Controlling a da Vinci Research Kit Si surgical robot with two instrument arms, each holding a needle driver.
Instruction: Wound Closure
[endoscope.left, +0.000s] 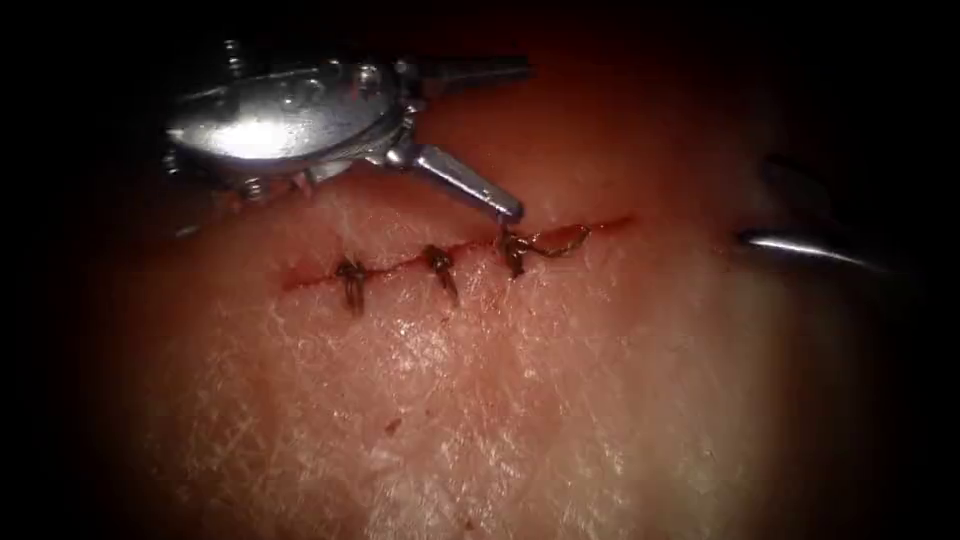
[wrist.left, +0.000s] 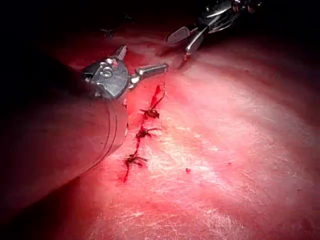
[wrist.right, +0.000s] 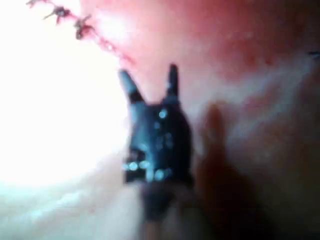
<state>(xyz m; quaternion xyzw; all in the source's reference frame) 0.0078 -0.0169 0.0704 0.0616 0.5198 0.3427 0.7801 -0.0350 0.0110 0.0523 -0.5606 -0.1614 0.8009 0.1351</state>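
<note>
Gaping wide, left tool (endoscope.left: 505, 140) holds nothing, lower jaw tip touching thread (endoscope.left: 545, 243) at third knot (endoscope.left: 513, 250) on cut (endoscope.left: 400, 265). Right tool (wrist.right: 150, 82) open, empty, well right of cut. Thread likely thin, limp, slippery; grab loose loop.

Endoscope light pools on the tissue (endoscope.left: 480, 380), fading to black at every edge but the bottom; glare gleams on the left tool (endoscope.left: 500, 140). The right wrist view is blurred, one side washed out white
</note>
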